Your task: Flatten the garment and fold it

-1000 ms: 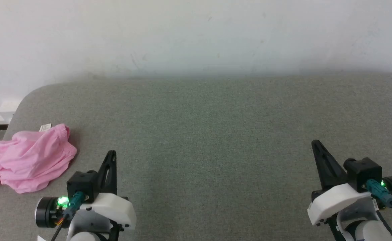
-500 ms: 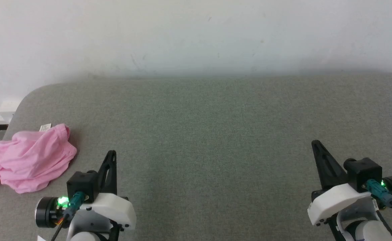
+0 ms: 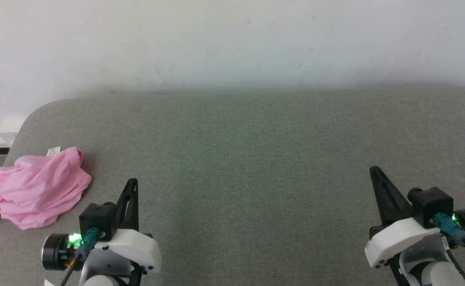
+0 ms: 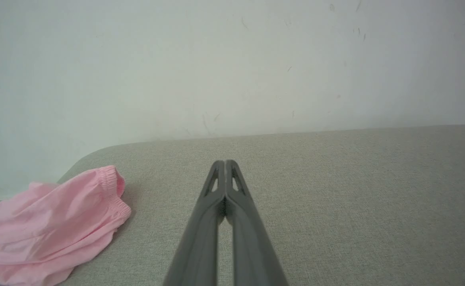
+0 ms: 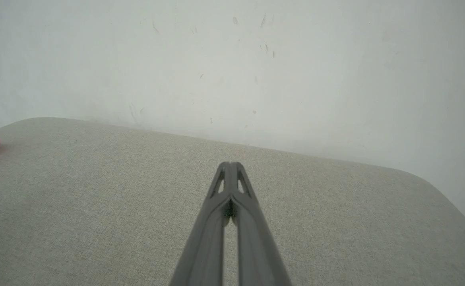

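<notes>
Grey padded surface (image 3: 256, 159) w/ garment (image 3: 33, 190) bunched at left edge — your L gripper (image 3: 133, 182) & R gripper (image 3: 373, 171) both pinched closed, empty, clear of cloth.

We count two long dark fingers on the left gripper (image 3: 132, 182) and on the right gripper (image 3: 374, 171), tapering to a slim tip with small triangular cut-outs near it. Behind each we see a smooth white shell (image 3: 135, 246). Beside the shell sits a black block (image 3: 96, 216). A teal plug (image 3: 87, 238) enters it, next to a green light (image 3: 73, 238) and a black round cap (image 3: 51, 252). Thin cables (image 3: 68, 272), black and orange, trail below the shell.
</notes>
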